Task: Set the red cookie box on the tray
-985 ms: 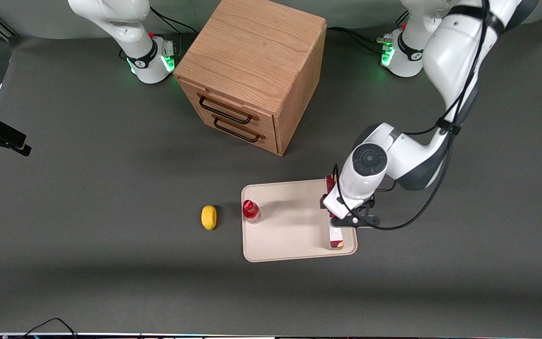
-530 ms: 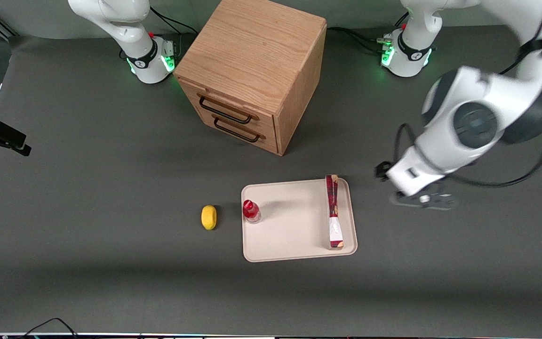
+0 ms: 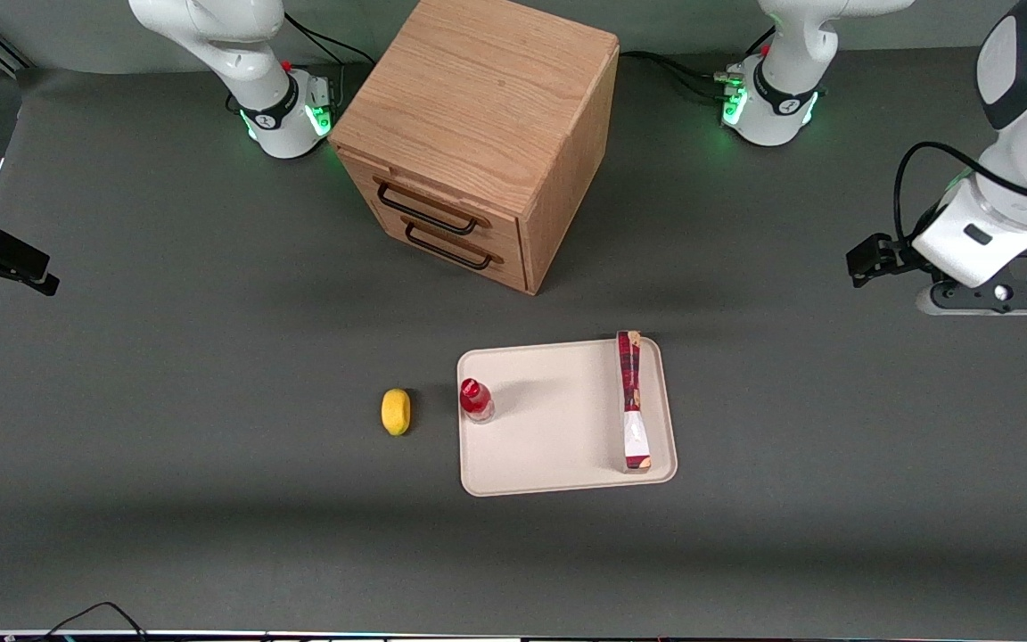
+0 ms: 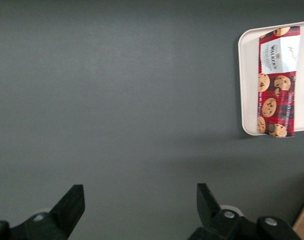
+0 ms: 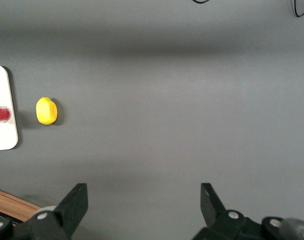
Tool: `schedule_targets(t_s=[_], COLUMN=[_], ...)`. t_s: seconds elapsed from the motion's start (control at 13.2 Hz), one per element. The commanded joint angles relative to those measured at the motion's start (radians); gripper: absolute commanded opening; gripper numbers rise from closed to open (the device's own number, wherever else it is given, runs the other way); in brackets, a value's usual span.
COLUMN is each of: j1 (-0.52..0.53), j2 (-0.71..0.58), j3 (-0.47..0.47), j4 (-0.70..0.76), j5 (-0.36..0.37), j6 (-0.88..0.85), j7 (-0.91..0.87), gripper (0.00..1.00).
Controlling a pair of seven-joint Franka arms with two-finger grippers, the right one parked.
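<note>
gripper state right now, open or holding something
Left gripper: open, holding nothing, above bare table toward the working arm's end, apart from the red cookie box on the tray.

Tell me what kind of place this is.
Probably a robot lab: a grey-covered table, arm bases with green lights, a wooden drawer cabinet. The open gripper hangs away from the cream tray holding the red cookie box.

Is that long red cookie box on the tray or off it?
On it. The red cookie box lies along the tray edge nearest the working arm, and the open gripper hangs over bare table, away from it.

setting: likely robotics lab | cue: bolted arm bases [image 3: 286, 111] | surface: grey mat [image 3: 166, 357]
</note>
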Motion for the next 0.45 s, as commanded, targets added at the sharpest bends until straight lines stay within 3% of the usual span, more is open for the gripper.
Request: schedule_targets(t_s=[0.0,0.38], j1=[-0.014,-0.010], j2=[-0.046,0.000], j3=[0.022,0.043], j4=[-0.067,0.022], j5=[-0.013,-0.011], j6=[0.054,0.031], j7=[0.023,0.026], gripper=[1.00,1.00])
